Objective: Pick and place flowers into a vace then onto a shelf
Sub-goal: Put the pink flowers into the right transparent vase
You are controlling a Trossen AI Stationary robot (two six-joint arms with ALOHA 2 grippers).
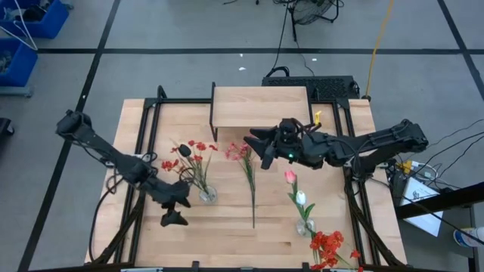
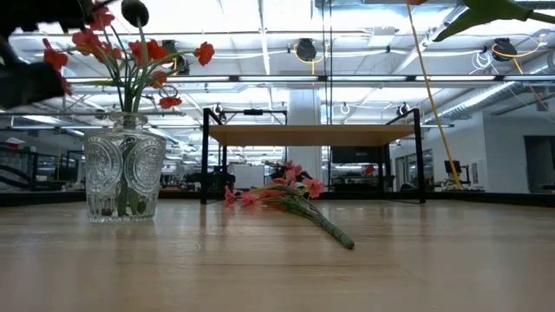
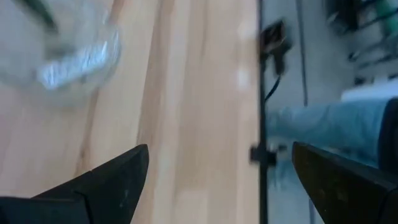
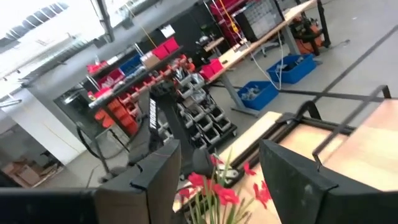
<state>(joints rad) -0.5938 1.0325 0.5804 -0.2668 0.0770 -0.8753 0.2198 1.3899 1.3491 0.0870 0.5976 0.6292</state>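
While left hand (image 1: 175,210) gapes, right hand (image 1: 257,148) hangs half-open, empty.

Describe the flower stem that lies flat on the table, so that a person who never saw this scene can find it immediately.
Start at the shelf at the table's far edge. In front of it, near the table's middle, one long green stem with pink blossoms lies flat on the wood. The other flowers stand in vases; this one is alone and not in any vase.

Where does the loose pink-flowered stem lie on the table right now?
In the high view, the pink stem lies flat mid-table, before the shelf, right of the glass vase.
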